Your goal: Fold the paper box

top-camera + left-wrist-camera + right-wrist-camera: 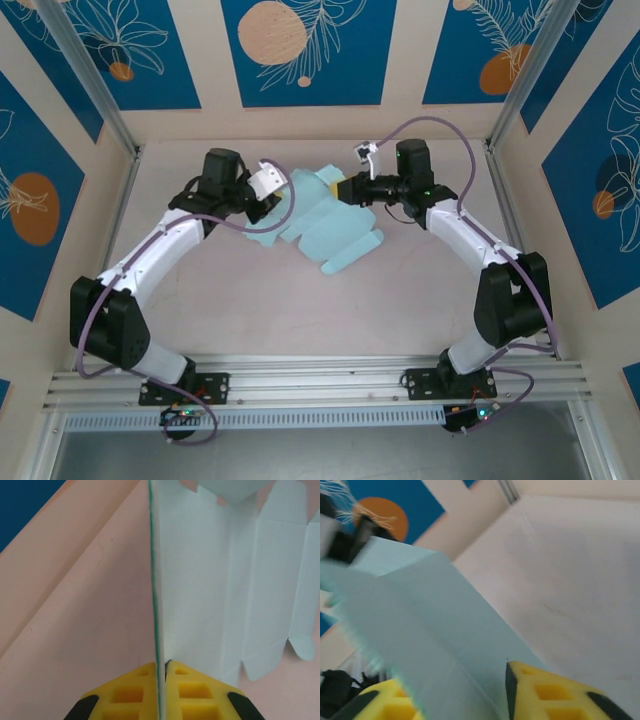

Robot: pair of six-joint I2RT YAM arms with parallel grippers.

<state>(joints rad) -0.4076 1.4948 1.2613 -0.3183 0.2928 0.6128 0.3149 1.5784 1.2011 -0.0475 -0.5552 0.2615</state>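
The left claw (161, 677) is pressed together on the paper box (225, 595). Its 2 yellow pads pinch the edge of 1 panel, which stands upright and is seen edge-on from the wrist. Beyond that raised panel, the rest of the pale blue card is unfolded and held up off the pinkish tabletop (85, 630). Score lines, side flaps and small rounded tabs are visible.

The right claw (462, 700) is spread, with its 2 yellow pads well apart and a ridge of the blue card running between them. That view is blurred, so whether either pad touches the card cannot be told.

From above, the sheet is held above the middle of the tabletop toward the far wall, between the 2 claws. The left claw is at its left edge and the right claw at its upper right. Blue panels (300, 50) printed with orange discs stand behind it.

The card looks very light and thin. It seems stiff enough to hold a raised panel, yet likely to bow, crease in the wrong place or slide on the smooth tabletop if pushed. The best hold is probably a panel edge close to a score line, so the card bends along the crease. The small tabs would crumple easily, and 1 claw should steady the flat part while the other lifts.
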